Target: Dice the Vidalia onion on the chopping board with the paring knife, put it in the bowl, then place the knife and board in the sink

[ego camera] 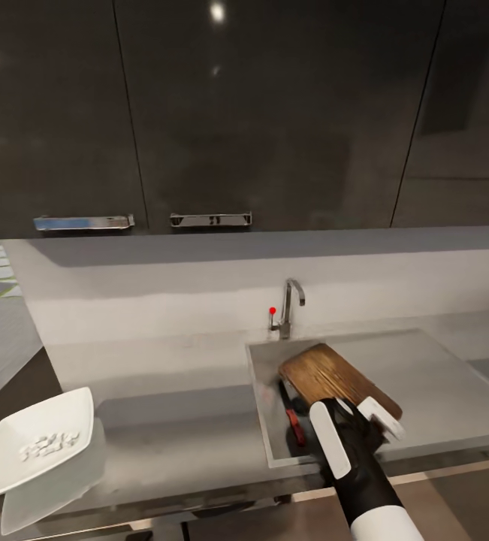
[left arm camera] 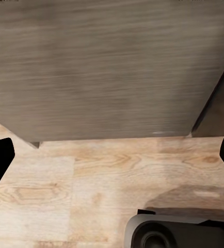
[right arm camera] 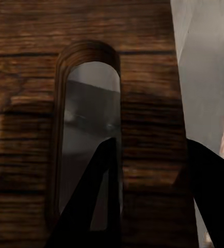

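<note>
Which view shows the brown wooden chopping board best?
Head view: the brown wooden chopping board shows nearly whole, tilted over the steel sink, near end at the right gripper. The right wrist view gives a grain-and-handle-slot close-up; the left wrist view faces a cabinet front and floor.

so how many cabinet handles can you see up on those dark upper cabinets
2. One chrome handle sits at the lower edge of the left cabinet door, the other handle just to its right on the middle door. The cabinets farther right show none; any there may be hidden.
</note>
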